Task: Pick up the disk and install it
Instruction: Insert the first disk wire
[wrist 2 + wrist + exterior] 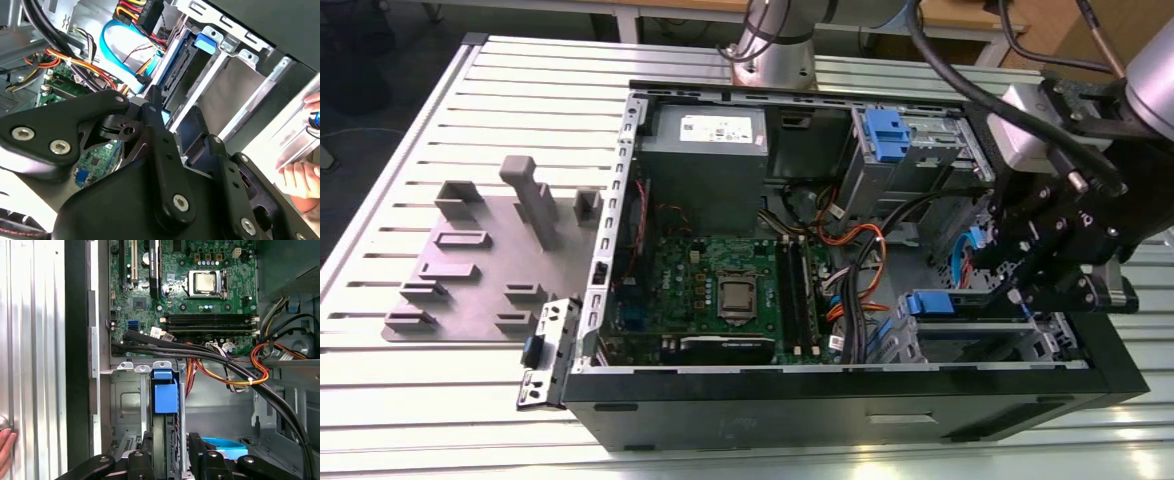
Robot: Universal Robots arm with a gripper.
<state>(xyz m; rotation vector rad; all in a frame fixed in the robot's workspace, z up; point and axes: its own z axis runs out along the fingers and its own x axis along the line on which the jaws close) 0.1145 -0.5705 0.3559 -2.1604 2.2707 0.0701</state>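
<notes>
The disk stands on edge in the metal drive cage at the front corner of the open computer case. Its blue end piece points toward the motherboard, and it is also seen in the second wrist view. My black gripper hangs over that cage at the exterior view's right. Its fingers sit on either side of the disk's rear part, part open, not touching its sides. The rear of the disk is hidden behind the gripper.
Black, orange and blue cables run beside the cage over the motherboard. A grey power supply box and another blue clip sit at the case's far side. A grey fixture plate lies outside. A person's hand rests nearby.
</notes>
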